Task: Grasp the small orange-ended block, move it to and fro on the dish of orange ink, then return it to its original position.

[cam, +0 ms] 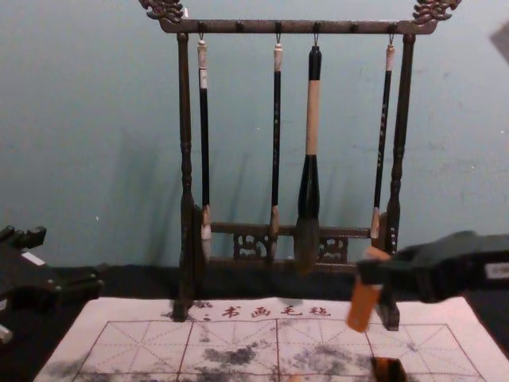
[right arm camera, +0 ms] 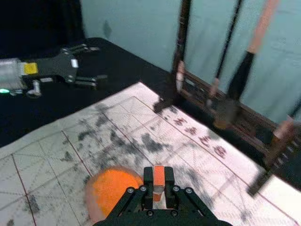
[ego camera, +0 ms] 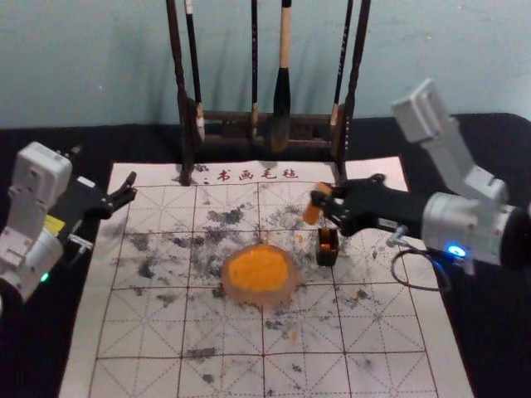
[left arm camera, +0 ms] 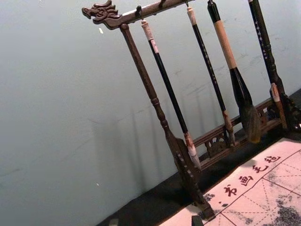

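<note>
Head view: pale gridded mat (ego camera: 141, 340), ink-smudged, on black cloth (ego camera: 37, 356); blue-green wall (ego camera: 91, 66) behind brush rack (ego camera: 184, 124). Mat's far edge reads 书画毛毡 (ego camera: 257, 175) in red. Chest view: brush-handle text too small to read. Right gripper (ego camera: 320, 204) closed on orange block (ego camera: 312, 211), tilted, far-right of ink dish (ego camera: 234, 292), near dark holder (ego camera: 327, 258). Left gripper (ego camera: 131, 187) parked at left, fingers spread, nothing held.

- Left arm (ego camera: 33, 203): pale grey, boxy housing (ego camera: 45, 167) with rounded corners; yellow label (ego camera: 54, 225), small green light (ego camera: 44, 277)
- Right arm (ego camera: 452, 217): pale grey angular bracket (ego camera: 450, 143), silvery cylinder (ego camera: 448, 220), glowing blue light (ego camera: 455, 249), looped dark cable (ego camera: 412, 287), white marking (cam: 497, 270) on black
- Both jaws: black, angular; the right's carry round, silvery screw heads (right arm camera: 130, 190)
</note>
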